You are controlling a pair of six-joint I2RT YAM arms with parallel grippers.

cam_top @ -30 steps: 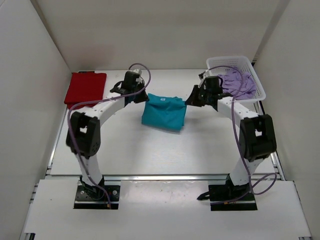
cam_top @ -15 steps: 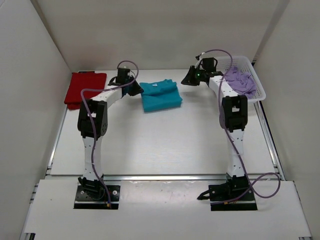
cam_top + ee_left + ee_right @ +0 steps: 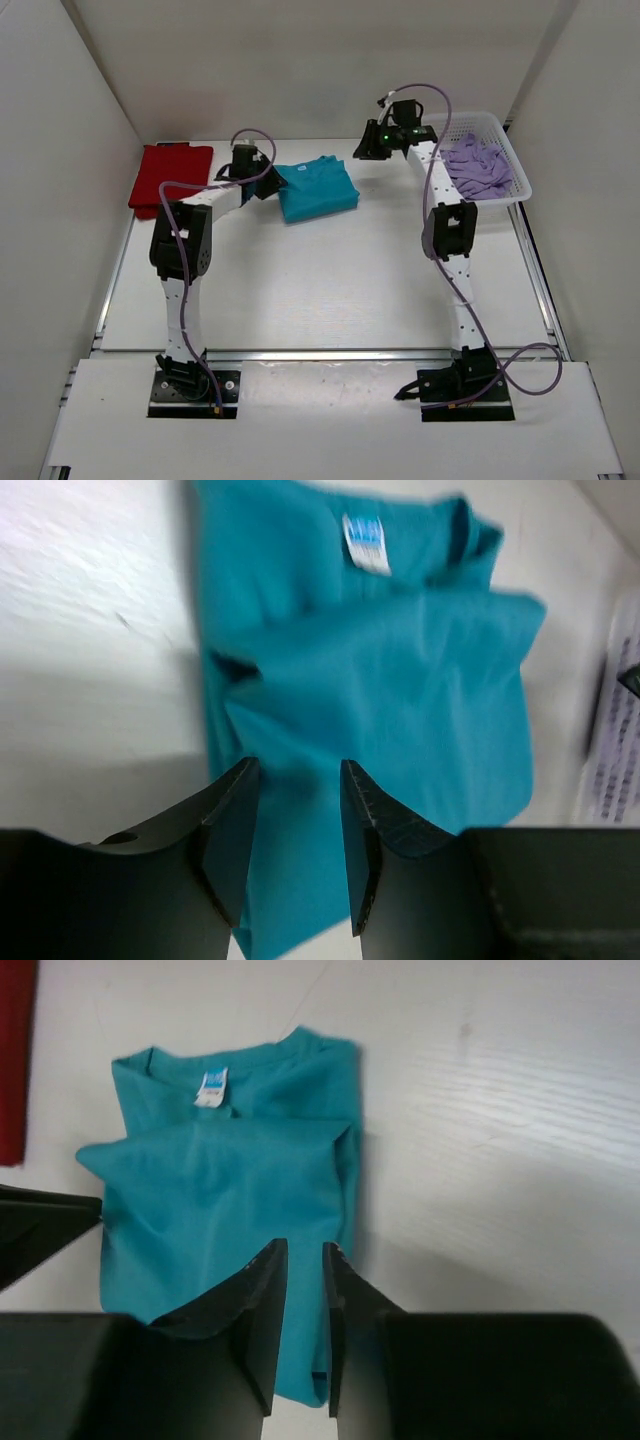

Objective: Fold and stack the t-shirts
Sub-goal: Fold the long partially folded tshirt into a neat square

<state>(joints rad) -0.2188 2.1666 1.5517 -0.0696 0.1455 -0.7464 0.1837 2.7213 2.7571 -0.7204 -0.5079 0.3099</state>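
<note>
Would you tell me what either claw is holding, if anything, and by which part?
Nothing is held: the left claw and right claw are open, and the teal t-shirt lies ungripped.

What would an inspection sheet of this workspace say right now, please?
Surface: white table with rails along its edges.
Job's things: red t-shirt folded far left; teal t-shirt folded at centre back; lavender t-shirt crumpled in the white basket.
Clutter: nothing seen beyond that basket.
Claws: left claw open, empty; right claw slightly parted, empty.
Cables: purple cables loop along both arms.
Surroundings: plain white walls.
</note>
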